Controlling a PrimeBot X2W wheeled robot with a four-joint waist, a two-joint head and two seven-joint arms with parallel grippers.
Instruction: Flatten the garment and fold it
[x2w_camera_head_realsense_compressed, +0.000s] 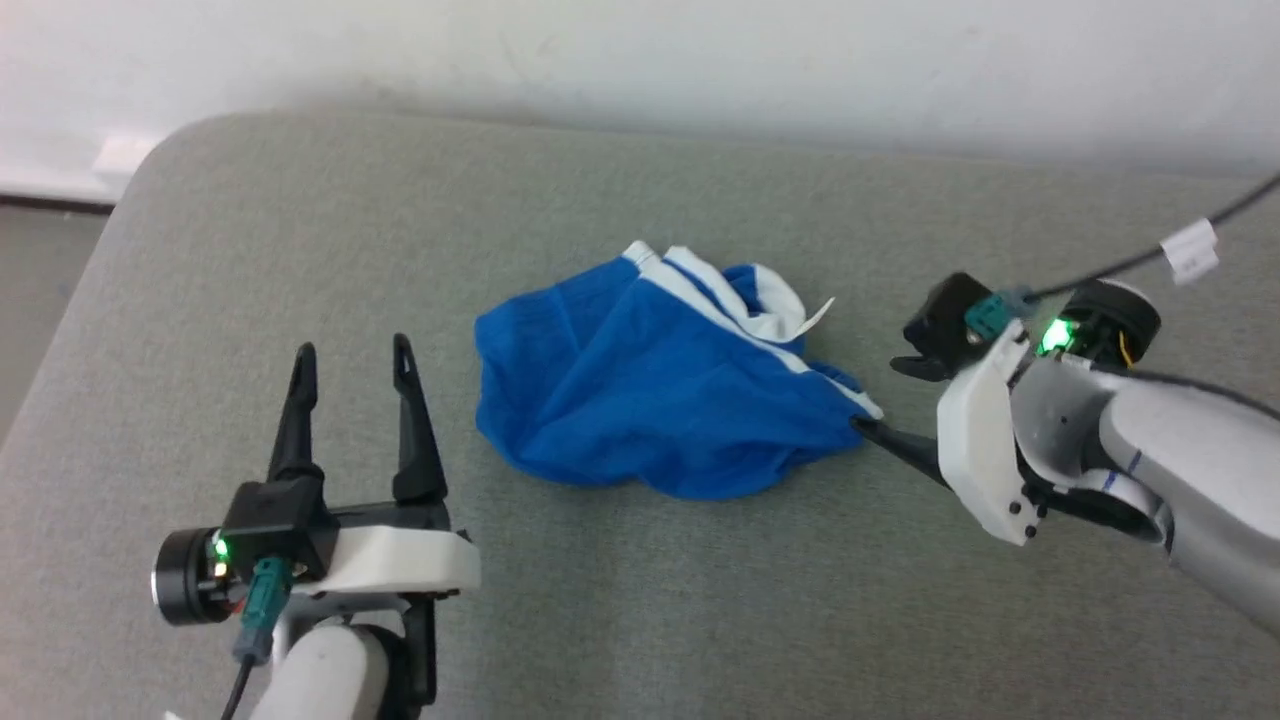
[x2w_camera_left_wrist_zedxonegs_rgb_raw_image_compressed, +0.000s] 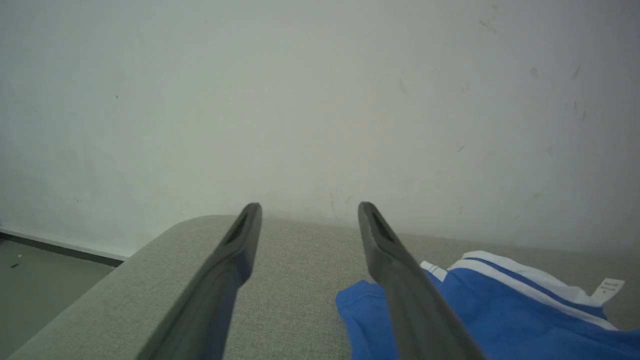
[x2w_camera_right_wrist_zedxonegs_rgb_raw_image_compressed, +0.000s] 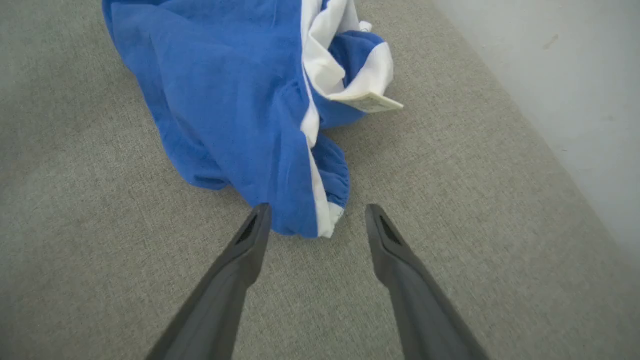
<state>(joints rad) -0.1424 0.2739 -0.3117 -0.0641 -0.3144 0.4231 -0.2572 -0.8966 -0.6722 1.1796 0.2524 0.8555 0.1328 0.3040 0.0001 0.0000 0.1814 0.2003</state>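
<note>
Here the left pincer (x2w_camera_head_realsense_compressed: 353, 347) points forward, fingers apart, beside the crumpled garment (x2w_camera_head_realsense_compressed: 640, 390); the right pincer (x2w_camera_head_realsense_compressed: 878, 395), also spread, angles toward its corner.

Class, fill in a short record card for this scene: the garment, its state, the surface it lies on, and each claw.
garment: bright blue shorts with white trim
state: crumpled heap, not yet flat
label: small white tag sticking out at the far right side
surface: grey fabric cushion
left claw: open, empty, beside the shorts and apart from them
right claw: open, empty, tips at the shorts' right corner
</note>
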